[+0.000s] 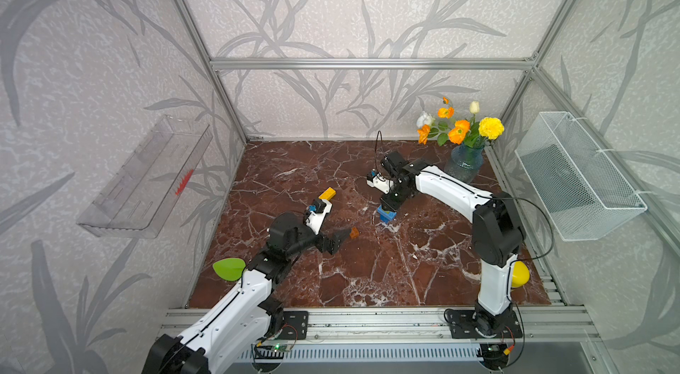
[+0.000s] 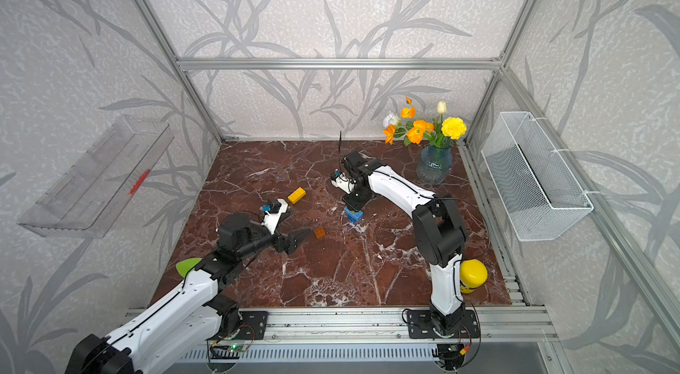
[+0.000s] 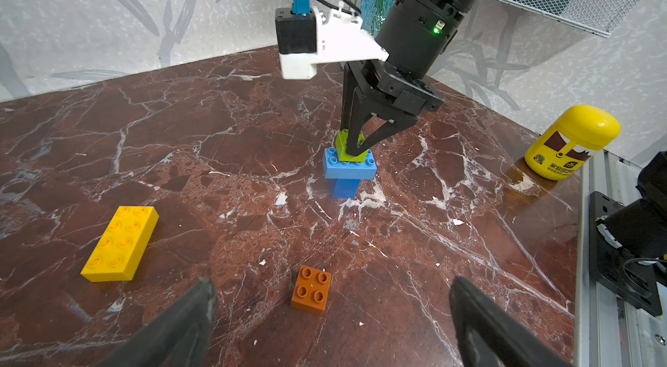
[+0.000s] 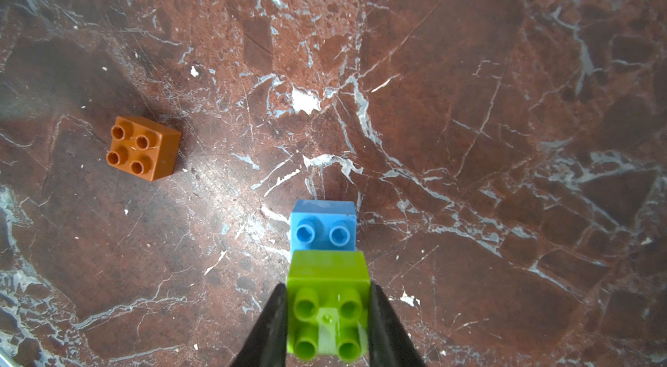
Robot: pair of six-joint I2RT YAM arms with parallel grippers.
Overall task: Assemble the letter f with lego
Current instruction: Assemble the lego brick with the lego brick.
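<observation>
Lego letter f: partly built, a short stack standing upright about mid-table on the dark red marble table, well apart from both loose bricks.
Nearest, right side: yellow bottle near the table's front edge, beside the right arm; it is no part of the build.
Left gripper: raised well above the table, jaws spread wide, holding nothing.
Small orange brick: loose, studs up, flat on the table ahead of the left gripper's open jaws, untouched.
Stack base: small blue brick on the table, with the long blue brick across its top, wider than it.
Small green brick: sits on the middle of the long blue brick, leaving blue studs bare at both ends. It looks slightly turned, and whether it is pressed fully down cannot be told.
Right gripper: pointing down, jaws narrowed onto two sides of the small green brick, gripping it.
Long yellow brick: loose, flat, studs up, farther back on the left side.
Far right corner: blue glass vase of orange and yellow flowers.
Done, as judged: both blue bricks joined, green placed on them.
Left, as judged: seat and release green, add orange, cap with yellow.
</observation>
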